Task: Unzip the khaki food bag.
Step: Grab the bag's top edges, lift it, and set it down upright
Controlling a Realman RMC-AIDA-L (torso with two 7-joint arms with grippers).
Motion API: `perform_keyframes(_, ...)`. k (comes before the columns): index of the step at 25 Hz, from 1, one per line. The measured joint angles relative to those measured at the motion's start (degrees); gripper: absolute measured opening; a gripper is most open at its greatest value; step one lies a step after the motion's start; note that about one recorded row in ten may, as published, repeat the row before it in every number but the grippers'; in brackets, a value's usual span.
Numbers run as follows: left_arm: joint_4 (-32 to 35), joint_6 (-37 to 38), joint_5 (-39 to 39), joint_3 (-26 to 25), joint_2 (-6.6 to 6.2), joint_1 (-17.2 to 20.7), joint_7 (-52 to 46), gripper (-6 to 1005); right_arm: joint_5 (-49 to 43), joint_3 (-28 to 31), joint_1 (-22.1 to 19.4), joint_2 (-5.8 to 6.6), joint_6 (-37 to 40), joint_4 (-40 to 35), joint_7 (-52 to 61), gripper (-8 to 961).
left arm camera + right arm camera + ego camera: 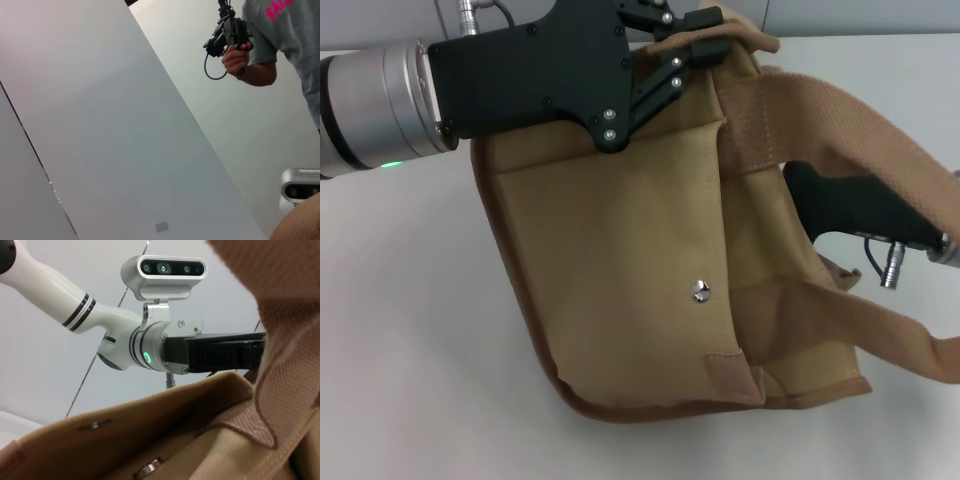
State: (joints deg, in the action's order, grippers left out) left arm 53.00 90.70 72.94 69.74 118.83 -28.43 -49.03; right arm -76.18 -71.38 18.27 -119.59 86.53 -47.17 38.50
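The khaki food bag (640, 270) is tilted, its front pocket with a metal snap (701, 291) facing me and its brown-trimmed base low on the left. My left gripper (705, 35) is shut on the bag's top edge at the upper middle. Two webbing handles (860, 140) trail off to the right. Behind the bag's right side, only the black body of my right gripper (850, 208) shows. The right wrist view looks across the bag's tan canvas (165, 440) and a handle (285, 340) toward my left arm (150, 355). The zipper is hidden.
The bag rests over a white table (410, 330). In the left wrist view, a person in a grey shirt (285, 35) holds a black hand-held device (230, 32) in front of pale wall panels.
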Motion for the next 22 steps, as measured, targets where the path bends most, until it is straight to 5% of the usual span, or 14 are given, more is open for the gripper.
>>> perform_keyframes(10,0.0,-0.2,0.0,-0.3,0.00,0.1,0.0,98,-2.1,1.1,-2.7,0.28,2.1,-0.8,0.0,7)
perform_keyframes(22,-0.1,-0.5,-0.8,-0.5,0.00,0.1,0.0,98,-6.8,10.1,-5.8,0.41,9.6,-0.1,0.4,7)
